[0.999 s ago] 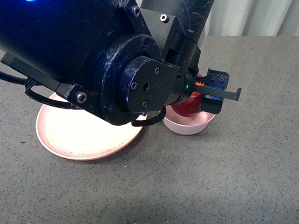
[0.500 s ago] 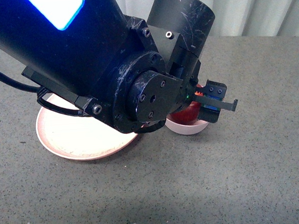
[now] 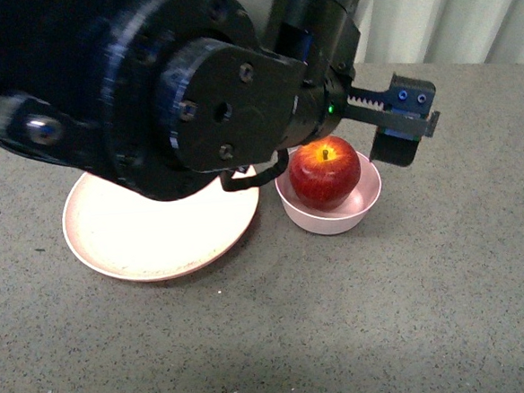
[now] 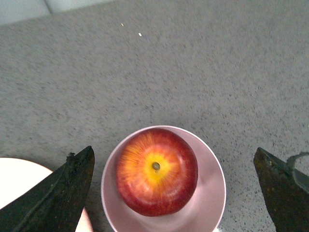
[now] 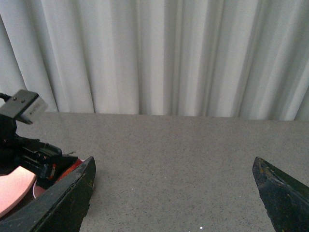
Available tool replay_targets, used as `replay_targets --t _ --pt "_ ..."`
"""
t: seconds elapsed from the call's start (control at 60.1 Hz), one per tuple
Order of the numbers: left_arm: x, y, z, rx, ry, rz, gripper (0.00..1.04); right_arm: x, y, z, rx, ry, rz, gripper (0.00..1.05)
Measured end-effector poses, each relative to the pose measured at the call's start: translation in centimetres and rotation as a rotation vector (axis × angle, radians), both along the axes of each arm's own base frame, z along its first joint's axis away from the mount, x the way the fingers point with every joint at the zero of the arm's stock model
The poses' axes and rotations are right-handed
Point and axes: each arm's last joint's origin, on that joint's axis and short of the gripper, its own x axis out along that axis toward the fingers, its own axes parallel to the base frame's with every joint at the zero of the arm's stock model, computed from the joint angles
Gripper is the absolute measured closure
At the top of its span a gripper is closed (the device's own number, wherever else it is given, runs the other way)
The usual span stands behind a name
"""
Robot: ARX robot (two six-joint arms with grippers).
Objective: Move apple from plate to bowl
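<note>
The dark-red apple (image 3: 325, 174) with its yellow-orange top sits upright in the small pale pink bowl (image 3: 370, 200). The wide salmon-pink plate (image 3: 139, 241) lies just left of the bowl and holds nothing. My left gripper (image 3: 354, 129) hangs open directly above the apple, clear of it. In the left wrist view the apple (image 4: 157, 171) fills the bowl (image 4: 212, 191) between the spread left gripper (image 4: 174, 151) fingers, and the plate's edge (image 4: 19, 174) shows in a corner. My right gripper (image 5: 174, 162) is open and empty over bare table.
The grey speckled table (image 3: 414, 312) stretches in front and to the right of the bowl. White curtains (image 5: 159, 53) hang behind the table's far edge. My left arm's dark body (image 3: 146, 88) hides the back left of the front view.
My left gripper has lifted up and away from the bowl. The apple, earlier mostly hidden between the fingers, now stands uncovered in the bowl.
</note>
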Motion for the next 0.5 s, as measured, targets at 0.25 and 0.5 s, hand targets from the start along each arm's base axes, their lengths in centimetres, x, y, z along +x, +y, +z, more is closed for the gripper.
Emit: replay_targets --t 0.25,0.5 --pt "-4.7 8.7 3.6 -0.143 -0.037 0.237 0.07 0.0 0.0 0.0 0.0 0.0 0.0 0.09" --pt "-11.4 15.8 1.8 -0.118 -0.007 0.411 0.07 0.0 0.0 0.0 0.0 0.0 0.0 0.09"
